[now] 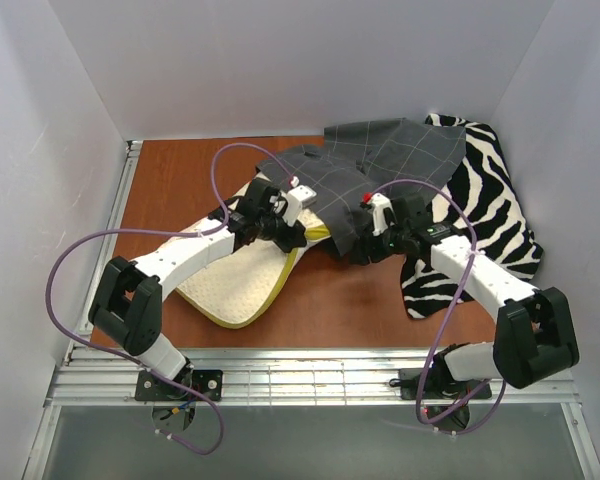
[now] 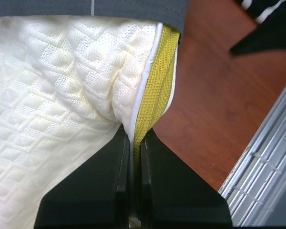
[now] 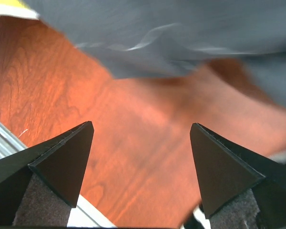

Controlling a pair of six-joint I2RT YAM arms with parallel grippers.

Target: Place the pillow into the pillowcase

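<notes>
Clearly, the left end effector [image 2: 136, 138] is pinched tight on the pillow [image 2: 62, 95] at its yellow-green edge. The pillow lies left of centre on the worktop [image 1: 180, 180], its upper end under the pillowcase [image 1: 380, 165]. At centre right, the right end effector [image 3: 140, 125] stands wide, gripping nothing.

We see the cream-white dimpled foam pillow [image 1: 235, 290] lying flat at left, its yellow-green edge showing and its far end covered by the crumpled dark grey grid-lined cloth pillowcase [image 1: 380, 160], which spreads back and right.
</notes>
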